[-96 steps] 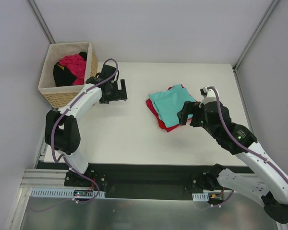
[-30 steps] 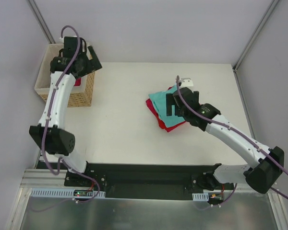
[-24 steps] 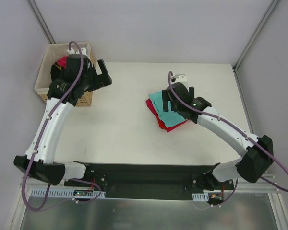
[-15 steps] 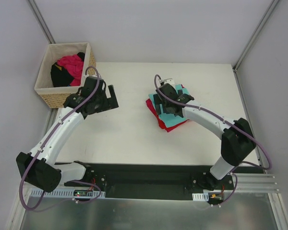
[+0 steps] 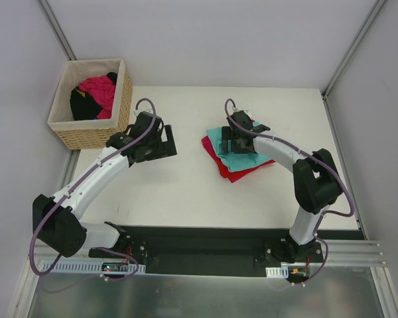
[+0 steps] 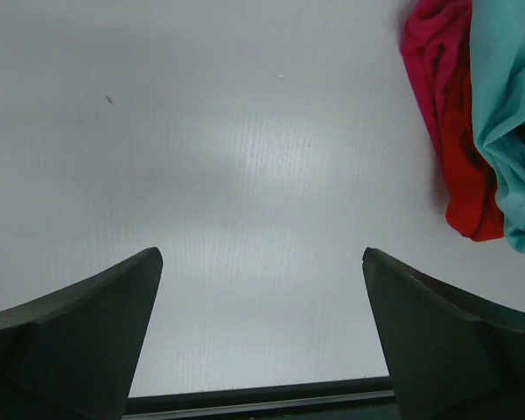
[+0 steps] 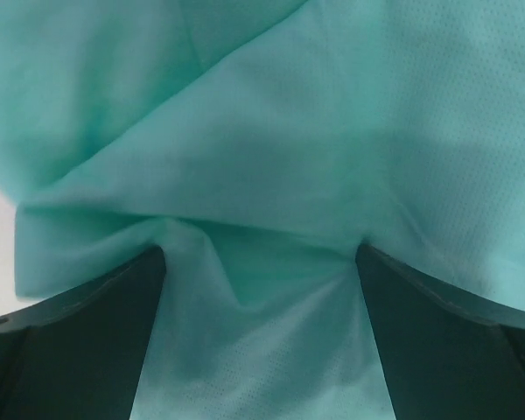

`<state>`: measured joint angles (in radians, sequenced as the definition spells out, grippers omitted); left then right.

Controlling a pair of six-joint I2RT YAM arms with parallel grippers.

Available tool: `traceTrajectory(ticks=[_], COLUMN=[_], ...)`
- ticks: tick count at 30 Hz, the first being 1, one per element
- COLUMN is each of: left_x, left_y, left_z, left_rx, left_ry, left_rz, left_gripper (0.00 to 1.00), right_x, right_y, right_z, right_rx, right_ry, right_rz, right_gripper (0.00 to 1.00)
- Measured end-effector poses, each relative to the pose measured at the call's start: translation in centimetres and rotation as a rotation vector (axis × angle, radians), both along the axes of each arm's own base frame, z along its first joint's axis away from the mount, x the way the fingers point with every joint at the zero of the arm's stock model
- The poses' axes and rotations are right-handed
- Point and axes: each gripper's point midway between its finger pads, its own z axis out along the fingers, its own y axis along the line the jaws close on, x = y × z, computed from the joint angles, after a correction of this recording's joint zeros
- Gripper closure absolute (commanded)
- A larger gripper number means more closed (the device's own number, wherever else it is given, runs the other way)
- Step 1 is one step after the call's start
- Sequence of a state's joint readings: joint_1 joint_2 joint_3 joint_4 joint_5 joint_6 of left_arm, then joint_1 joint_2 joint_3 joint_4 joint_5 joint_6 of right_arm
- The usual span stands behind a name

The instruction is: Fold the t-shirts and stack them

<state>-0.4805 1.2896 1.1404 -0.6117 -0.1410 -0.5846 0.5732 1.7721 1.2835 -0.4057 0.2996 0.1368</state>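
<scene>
The teal tee (image 7: 262, 157) lies folded on top of the red tee (image 5: 231, 173), right of the desk's (image 5: 186, 192) middle. A pink tee (image 5: 101, 89) sits bundled in the basket (image 5: 93, 136) at the far left corner.

The right fingers (image 7: 70, 350) stand wide, tips pressed down on the teal cloth, which puckers between them; nothing is pinched. The left fingers (image 6: 70, 350) are also wide and empty, over bare desk just left of the stack.

The tees look light, limp and non-slippery. They would probably sag and unfold if lifted by one point, so a hold at two corners or along a folded edge suits best.

The stack is nearly square and skewed to the desk edges, with no clear long axis. Its folded edges face the left arm
</scene>
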Motion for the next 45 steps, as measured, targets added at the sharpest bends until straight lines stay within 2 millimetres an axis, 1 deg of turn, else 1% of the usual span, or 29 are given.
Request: traceTrajectory(ticks=[3, 6, 11, 15, 20, 25, 28, 30, 33, 36, 41, 45], left_x=[0.1, 0.3, 0.6, 0.8, 1.0, 1.5, 1.8, 2.0, 2.1, 2.2, 2.4, 2.9], left_y=[-0.5, -0.7, -0.6, -0.4, -0.3, -0.5, -0.7, -0.8, -0.8, -0.9, -1.0, -1.2], left_z=[-0.6, -1.3, -1.8, -1.7, -1.5, -0.5, 0.1, 0.2, 0.2, 0.2, 0.4, 0.8], left_rx=[0.005, 0.015, 0.032, 0.042, 0.046, 0.034, 0.026, 0.024, 0.024, 0.025, 0.022, 0.021], left_ry=[0.013, 0.028, 0.033, 0.023, 0.014, -0.01, -0.024, -0.028, -0.028, -0.026, -0.032, -0.04], left_rz=[-0.009, -0.012, -0.003, 0.007, 0.013, 0.014, 0.014, 0.014, 0.014, 0.015, 0.015, 0.017], left_gripper=[0.01, 0.01, 0.01, 0.01, 0.01, 0.01, 0.01, 0.01, 0.01, 0.01, 0.01, 0.01], right_x=[0.6, 0.9, 2.1, 3.5, 5.5, 6.9, 8.0, 8.8, 10.7, 12.6, 15.9, 17.7], right_y=[-0.9, -1.2, -1.5, -2.5, -4.7, -6.8, -8.7, -10.1, -12.2, -13.9, -15.4, -16.4], right_z=[-1.7, -2.5, -2.9, -2.9, -2.8, -2.8, -2.8, -2.6, -2.4, -2.4, -2.4, -2.4], right_rx=[0.017, 0.04, 0.087, 0.132, 0.148, 0.158, 0.185, 0.206, 0.234, 0.236, 0.238, 0.262], right_ry=[0.041, 0.069, 0.096, 0.116, 0.127, 0.141, 0.148, 0.157, 0.162, 0.16, 0.15, 0.139], right_rz=[-0.035, -0.051, -0.09, -0.143, -0.222, -0.289, -0.345, -0.383, -0.442, -0.48, -0.509, -0.523], right_gripper=[0.04, 0.04, 0.04, 0.04, 0.04, 0.04, 0.04, 0.04, 0.04, 0.04, 0.04, 0.04])
